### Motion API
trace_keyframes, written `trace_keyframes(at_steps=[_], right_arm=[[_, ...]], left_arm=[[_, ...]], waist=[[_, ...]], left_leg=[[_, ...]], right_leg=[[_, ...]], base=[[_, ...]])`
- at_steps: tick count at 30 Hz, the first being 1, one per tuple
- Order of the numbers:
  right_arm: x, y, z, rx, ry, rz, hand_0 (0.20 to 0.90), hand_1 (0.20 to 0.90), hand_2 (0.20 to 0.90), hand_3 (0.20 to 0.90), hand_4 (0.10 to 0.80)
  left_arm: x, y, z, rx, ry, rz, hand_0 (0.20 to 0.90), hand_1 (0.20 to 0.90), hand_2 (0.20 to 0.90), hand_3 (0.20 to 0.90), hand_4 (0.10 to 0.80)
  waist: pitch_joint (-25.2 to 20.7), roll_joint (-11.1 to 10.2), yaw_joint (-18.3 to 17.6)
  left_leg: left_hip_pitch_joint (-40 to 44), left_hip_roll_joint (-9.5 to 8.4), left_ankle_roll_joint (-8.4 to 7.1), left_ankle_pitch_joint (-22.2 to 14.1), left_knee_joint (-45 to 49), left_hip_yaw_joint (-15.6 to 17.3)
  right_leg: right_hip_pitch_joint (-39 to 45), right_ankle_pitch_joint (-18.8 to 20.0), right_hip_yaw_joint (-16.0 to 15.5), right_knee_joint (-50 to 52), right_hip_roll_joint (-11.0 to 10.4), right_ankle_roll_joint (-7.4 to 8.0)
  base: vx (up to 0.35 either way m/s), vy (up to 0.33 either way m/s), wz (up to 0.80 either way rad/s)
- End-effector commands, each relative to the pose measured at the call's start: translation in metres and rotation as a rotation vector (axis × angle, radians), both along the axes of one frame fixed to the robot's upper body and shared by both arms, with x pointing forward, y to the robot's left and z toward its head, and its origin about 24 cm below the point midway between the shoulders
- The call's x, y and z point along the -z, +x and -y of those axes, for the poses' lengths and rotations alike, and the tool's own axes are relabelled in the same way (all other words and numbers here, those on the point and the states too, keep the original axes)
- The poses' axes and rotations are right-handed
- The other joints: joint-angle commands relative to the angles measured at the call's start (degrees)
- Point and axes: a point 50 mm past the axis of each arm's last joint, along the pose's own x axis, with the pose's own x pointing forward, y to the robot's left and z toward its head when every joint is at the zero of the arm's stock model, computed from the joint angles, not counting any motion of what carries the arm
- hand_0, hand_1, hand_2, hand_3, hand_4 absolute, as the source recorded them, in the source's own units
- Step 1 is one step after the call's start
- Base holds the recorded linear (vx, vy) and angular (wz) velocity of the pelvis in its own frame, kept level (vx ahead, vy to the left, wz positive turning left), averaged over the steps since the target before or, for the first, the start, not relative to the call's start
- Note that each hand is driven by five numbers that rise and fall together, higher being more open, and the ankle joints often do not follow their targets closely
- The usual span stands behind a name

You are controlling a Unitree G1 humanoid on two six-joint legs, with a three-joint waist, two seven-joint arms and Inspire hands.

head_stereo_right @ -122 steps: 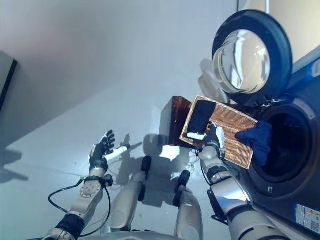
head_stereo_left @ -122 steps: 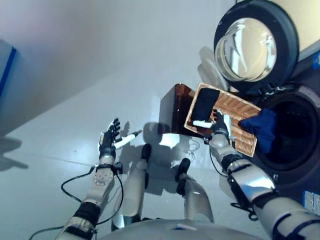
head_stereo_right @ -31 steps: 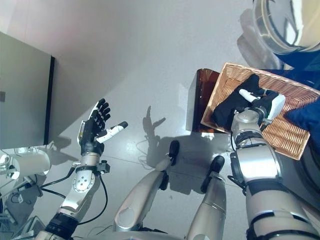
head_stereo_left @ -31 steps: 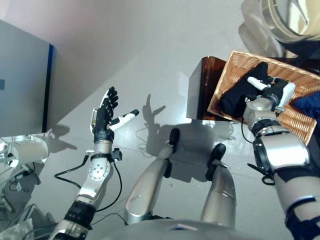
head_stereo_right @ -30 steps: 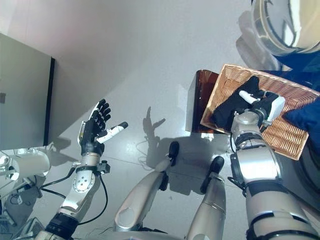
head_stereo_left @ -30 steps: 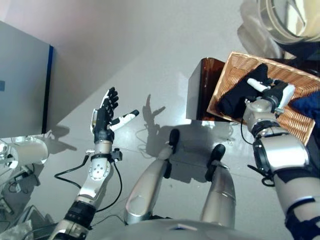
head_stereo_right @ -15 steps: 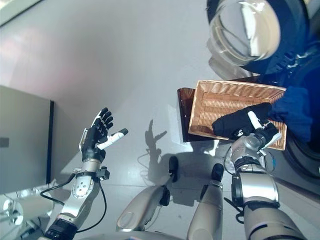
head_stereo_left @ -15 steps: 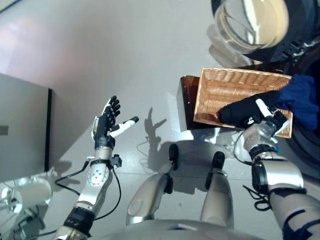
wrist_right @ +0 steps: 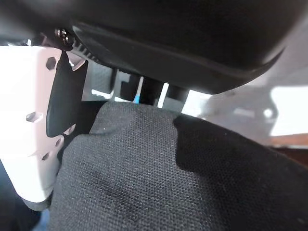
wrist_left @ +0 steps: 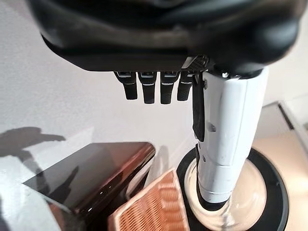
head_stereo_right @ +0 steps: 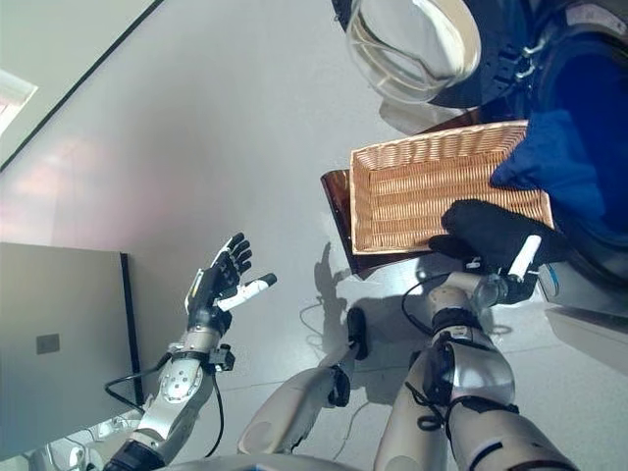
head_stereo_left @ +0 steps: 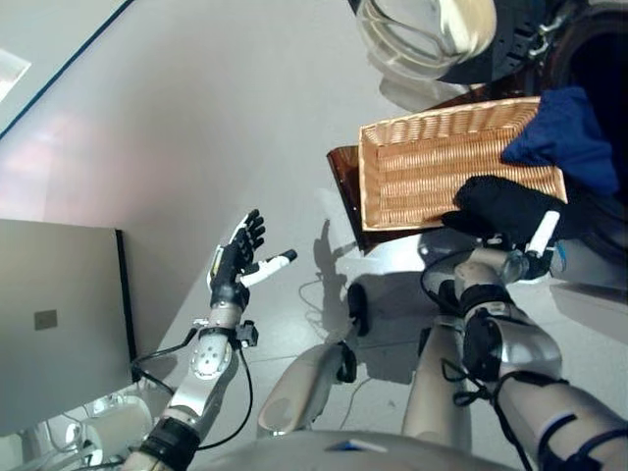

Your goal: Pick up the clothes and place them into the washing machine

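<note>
A black woven-fabric garment (head_stereo_left: 505,208) is gripped by the right hand (head_stereo_left: 531,257) at the near edge of the rectangular wicker basket (head_stereo_left: 432,175). Blue cloth (head_stereo_left: 564,132) is draped at the washing machine's dark drum opening (head_stereo_left: 599,54), beside its round glass door (head_stereo_right: 414,44). The left hand (head_stereo_left: 238,263) is held open, far left.

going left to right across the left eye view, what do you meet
grey cabinet → left hand, open and empty → brown stand → wicker basket → black garment held by the right hand → blue garment at the basket's far right corner
</note>
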Motion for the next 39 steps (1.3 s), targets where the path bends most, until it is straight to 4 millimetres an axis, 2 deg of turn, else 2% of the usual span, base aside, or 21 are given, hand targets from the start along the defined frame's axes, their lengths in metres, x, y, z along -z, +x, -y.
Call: trace_keyframes(at_steps=[1, 6, 10, 12, 13, 14, 16, 17, 18, 21, 24, 29, 30, 32, 34, 36, 37, 38, 39], right_arm=[[-0.079, 0.012, 0.027, 0.083, -0.197, 0.165, 0.2, 0.2, 0.2, 0.2, 0.3], [-0.142, 0.011, 0.05, 0.126, -0.351, 0.187, 0.2, 0.2, 0.2, 0.2, 0.3], [-0.212, 0.0, 0.068, 0.173, -0.553, 0.217, 0.2, 0.2, 0.2, 0.2, 0.3], [-0.249, -0.005, 0.069, 0.175, -0.69, 0.212, 0.2, 0.2, 0.2, 0.2, 0.3], [-0.281, -0.011, 0.065, 0.186, -0.802, 0.239, 0.2, 0.2, 0.2, 0.2, 0.3], [-0.284, -0.011, 0.064, 0.186, -0.806, 0.241, 0.2, 0.2, 0.2, 0.2, 0.3], [-0.329, -0.022, 0.052, 0.187, -0.958, 0.327, 0.2, 0.2, 0.2, 0.2, 0.3], [-0.332, -0.022, 0.051, 0.185, -0.962, 0.33, 0.2, 0.2, 0.2, 0.2, 0.3], [-0.35, -0.026, 0.043, 0.167, -1.038, 0.371, 0.2, 0.2, 0.2, 0.2, 0.3], [-0.352, -0.025, 0.041, 0.145, -1.048, 0.387, 0.2, 0.2, 0.2, 0.2, 0.3], [-0.346, -0.023, 0.046, 0.154, -1.018, 0.343, 0.2, 0.2, 0.2, 0.2, 0.3], [-0.346, -0.042, 0.061, 0.287, -0.978, 0.344, 0.2, 0.2, 0.2, 0.2, 0.3], [-0.344, -0.044, 0.065, 0.307, -0.967, 0.335, 0.9, 0.9, 0.9, 0.9, 0.8], [-0.334, -0.042, 0.07, 0.305, -0.955, 0.292, 0.9, 0.9, 0.9, 0.9, 0.8], [-0.316, -0.029, 0.07, 0.231, -0.936, 0.242, 0.9, 0.9, 0.9, 0.9, 0.8], [-0.307, -0.023, 0.069, 0.201, -0.917, 0.233, 0.9, 0.9, 0.9, 0.9, 0.8], [-0.292, -0.012, 0.064, 0.148, -0.889, 0.221, 0.9, 0.9, 0.9, 0.9, 0.8], [-0.29, -0.012, 0.065, 0.146, -0.887, 0.221, 0.9, 0.9, 0.9, 0.9, 0.8], [-0.267, -0.001, 0.062, 0.104, -0.827, 0.19, 0.9, 0.9, 0.9, 0.9, 0.8]], left_arm=[[-0.033, 0.013, -0.009, -0.013, 0.014, 0.182, 0.9, 0.9, 0.9, 0.9, 0.8], [-0.032, 0.007, -0.014, -0.025, 0.012, 0.178, 0.9, 0.9, 0.9, 0.9, 0.8], [-0.032, 0.002, -0.024, -0.052, 0.019, 0.183, 0.9, 0.9, 0.9, 0.9, 0.8], [-0.035, 0.002, -0.031, -0.08, 0.025, 0.197, 0.9, 0.9, 0.9, 0.9, 0.8], [-0.04, 0.004, -0.036, -0.094, 0.033, 0.22, 0.9, 0.9, 0.9, 0.9, 0.8], [-0.04, 0.004, -0.035, -0.096, 0.028, 0.222, 0.9, 0.9, 0.9, 0.9, 0.8], [-0.042, 0.004, -0.04, -0.122, 0.017, 0.228, 0.9, 0.9, 0.9, 0.9, 0.8], [-0.042, 0.004, -0.04, -0.123, 0.013, 0.23, 0.9, 0.9, 0.9, 0.9, 0.8], [-0.042, 0.003, -0.039, -0.119, 0.001, 0.229, 0.9, 0.9, 0.9, 0.9, 0.8], [-0.04, 0.003, -0.037, -0.111, -0.016, 0.221, 0.9, 0.9, 0.9, 0.9, 0.8], [-0.041, 0.006, -0.037, -0.112, -0.016, 0.228, 0.9, 0.9, 0.9, 0.9, 0.8], [-0.042, 0.005, -0.039, -0.142, -0.027, 0.244, 0.9, 0.9, 0.9, 0.9, 0.8], [-0.041, 0.004, -0.039, -0.15, -0.032, 0.238, 0.9, 0.9, 0.9, 0.9, 0.8], [-0.042, 0.004, -0.041, -0.159, -0.027, 0.243, 0.9, 0.9, 0.9, 0.9, 0.8], [-0.039, 0.005, -0.039, -0.159, -0.037, 0.229, 0.9, 0.9, 0.9, 0.9, 0.8], [-0.039, 0.005, -0.037, -0.153, -0.045, 0.226, 0.9, 0.9, 0.9, 0.9, 0.8], [-0.037, 0.004, -0.036, -0.155, -0.065, 0.218, 0.9, 0.9, 0.9, 0.9, 0.8], [-0.037, 0.003, -0.036, -0.155, -0.064, 0.216, 0.9, 0.9, 0.9, 0.9, 0.8], [-0.034, 0.003, -0.035, -0.157, -0.077, 0.201, 0.9, 0.9, 0.9, 0.9, 0.8]], waist=[[2.3, 0.5, 1.7], [1.4, 1.4, 3.0], [-0.2, 2.2, 4.6], [-0.9, 2.0, 5.6], [-1.0, 1.5, 6.2], [-0.9, 1.7, 6.1], [-1.9, 1.0, 5.8], [-1.7, 1.2, 5.7], [-2.3, 0.9, 5.3], [-2.7, 0.9, 4.8], [-3.3, 0.9, 4.2], [-3.7, 2.4, 4.1], [-3.8, 2.7, 4.2], [-4.0, 3.3, 4.5], [-4.0, 3.8, 4.8], [-4.0, 4.0, 4.9], [-4.0, 4.2, 5.0], [-4.0, 4.1, 4.9], [-4.0, 4.4, 4.9]], left_leg=[[-6.2, 1.25, -2.09, -7.8, 11.7, -4.5], [-7.3, 1.72, -2.48, -7.3, 11.0, -4.6], [-5.8, 1.97, -3.18, -6.2, 7.8, -4.3], [-4.8, 2.16, -3.6, -5.4, 5.9, -4.8], [-4.2, 2.36, -3.93, -4.7, 4.7, -5.4], [-4.2, 2.37, -3.95, -4.6, 4.5, -5.3], [-2.9, 2.36, -4.52, -4.1, 2.2, -4.6], [-2.8, 2.34, -4.52, -3.9, 2.0, -4.6], [-1.9, 2.12, -4.96, -3.5, 1.3, -4.4], [-0.7, 1.77, -5.11, -3.3, 0.1, -4.2], [0.3, 1.3, -5.37, -3.1, -0.8, -3.9], [1.6, 0.51, -5.73, -1.6, -3.5, -4.4], [1.8, 0.36, -5.67, -1.4, -3.9, -4.5], [2.1, 0.16, -5.61, -1.1, -4.5, -4.7], [2.4, -0.02, -5.39, -1.3, -4.6, -4.6], [2.4, -0.08, -5.36, -1.3, -4.5, -4.5], [2.6, -0.04, -5.25, -1.4, -4.5, -4.3], [2.7, -0.03, -5.25, -1.4, -4.5, -4.3], [3.0, -0.04, -5.08, -1.4, -4.6, -4.3]], right_leg=[[3.6, -2.4, -0.3, -3.6, 1.6, -3.32], [0.6, -4.0, 0.1, -1.0, 1.3, -3.72], [0.3, -4.5, 0.2, -1.0, 1.1, -3.52], [0.4, -4.5, 0.4, -1.5, 1.3, -3.35], [-0.1, -4.3, 0.5, -1.6, 1.5, -3.33], [-0.2, -4.3, 0.6, -1.5, 1.6, -3.34], [-0.3, -4.2, 0.5, -1.7, 1.4, -2.96], [-0.3, -4.1, 0.6, -1.7, 1.4, -2.94], [0.2, -4.0, 0.3, -2.1, 1.3, -2.78], [1.2, -4.3, -0.2, -2.5, 1.1, -2.63], [2.6, -4.0, -0.7, -3.5, 0.8, -2.47], [5.6, -3.6, -3.1, -6.1, -0.6, -2.08], [5.9, -3.7, -3.5, -6.2, -0.8, -2.02], [6.0, -3.8, -3.9, -6.0, -0.9, -2.0], [5.9, -3.7, -3.8, -5.8, -0.9, -2.05], [6.0, -3.6, -3.8, -5.8, -0.9, -2.05], [6.2, -3.5, -3.7, -6.1, -1.0, -1.99], [6.2, -3.5, -3.7, -6.1, -1.0, -1.98], [6.7, -3.3, -3.8, -6.4, -1.0, -1.97]], base=[[-0.014, -0.039, 0.11], [0.038, -0.032, 0.0], [0.091, 0.018, -0.02], [0.094, 0.014, -0.03], [0.057, -0.021, -0.04], [0.044, -0.037, -0.08], [0.057, -0.012, -0.05], [0.094, 0.035, 0.04], [0.082, 0.05, 0.05], [0.084, 0.041, 0.03], [0.048, 0.017, -0.04], [-0.004, -0.013, 0.14], [0.005, -0.002, 0.26], [-0.003, 0.019, 0.29], [0.016, 0.044, 0.2], [0.019, 0.033, 0.02], [0.008, 0.033, -0.02], [0.017, 0.039, -0.03], [0.011, 0.014, -0.04]])
